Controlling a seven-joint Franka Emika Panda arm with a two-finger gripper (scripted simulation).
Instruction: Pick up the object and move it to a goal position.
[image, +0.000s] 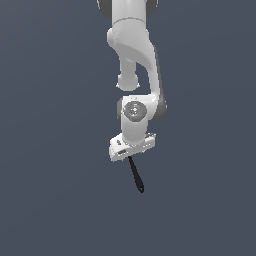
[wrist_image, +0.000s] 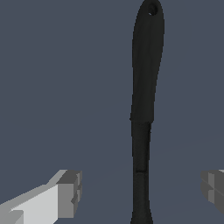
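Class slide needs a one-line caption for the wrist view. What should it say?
Open end effector straddling a slim black spatula-like utensil, grey fingertips apart on either side.

No text, label, brand or number can be read in either view. No sign is shown on any surface.

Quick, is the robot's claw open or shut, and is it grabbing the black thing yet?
Gripper: open, fingers wide apart on either side of the black spatula, not touching it, so nothing is held yet.
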